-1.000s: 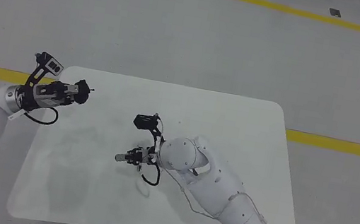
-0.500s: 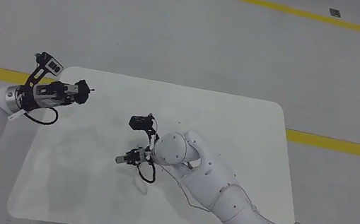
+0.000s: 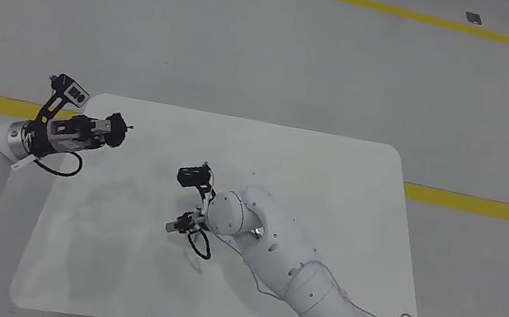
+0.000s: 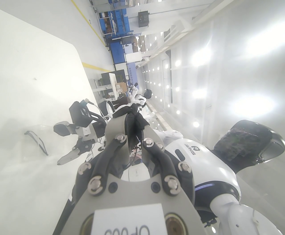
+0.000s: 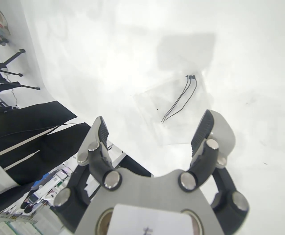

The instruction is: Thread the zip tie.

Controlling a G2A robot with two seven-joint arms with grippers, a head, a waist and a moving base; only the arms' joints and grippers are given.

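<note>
Zip ties (image 5: 175, 104), thin and black, lie flat on the white bench (image 5: 89, 44). There look to be two or three of them, heads bunched at one end and tails converging at the other. They seem to sit in or on a clear sleeve (image 5: 151, 111), though I can't tell which.

The right hand (image 5: 152, 131) hangs just above them with its ribbed pads spread wide and nothing between them.

These will be light, springy and slick. They're stiff enough to hold a line but quick to skate or flick away. My call is to pinch one mid-strap or near the head and leave the tail free for feeding. The sleeve could drag along with it, and the ties lie close enough that two may lift together.

The top view places the right hand (image 3: 178, 228) low over the middle of the bench. The left hand (image 3: 119, 129) is well apart, held up by the far left corner. The ties themselves are too fine to pick out from up there.

In the left wrist view, the left hand (image 4: 131, 118) is closed, tips pressed together. There's something dark between them, and I can't tell what it is. Beyond it the right hand (image 4: 64, 144) shows from the side, spread open close over the bench.
</note>
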